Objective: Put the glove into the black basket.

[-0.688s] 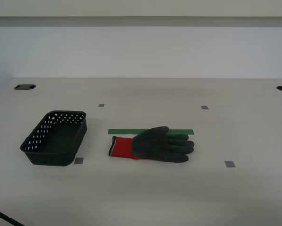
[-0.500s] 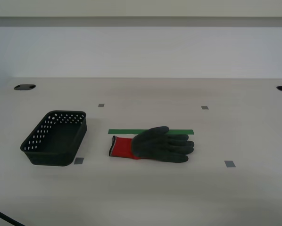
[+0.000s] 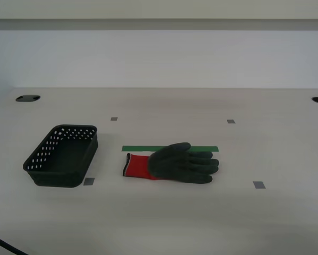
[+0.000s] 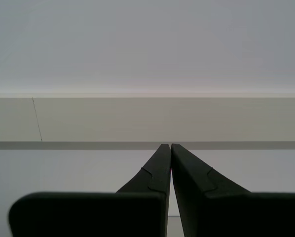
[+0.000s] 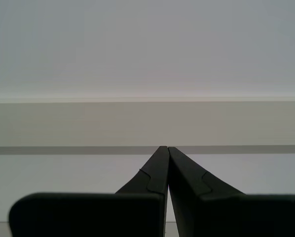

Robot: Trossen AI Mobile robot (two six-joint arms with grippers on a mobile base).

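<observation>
Glove lies flat on the counter, well apart from the basket. My first end effector and my second end effector are clenched, empty.

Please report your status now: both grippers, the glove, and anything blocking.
My first gripper shut, empty, facing the wall. My second gripper the same. The glove lies flat on the table, beside the black basket. Nothing between them.

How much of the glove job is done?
Nothing is done yet. The glove lies flat on the table, beside the empty black basket. My first claw and second claw are shut, holding nothing. Grabbing, carrying and dropping are all left.
</observation>
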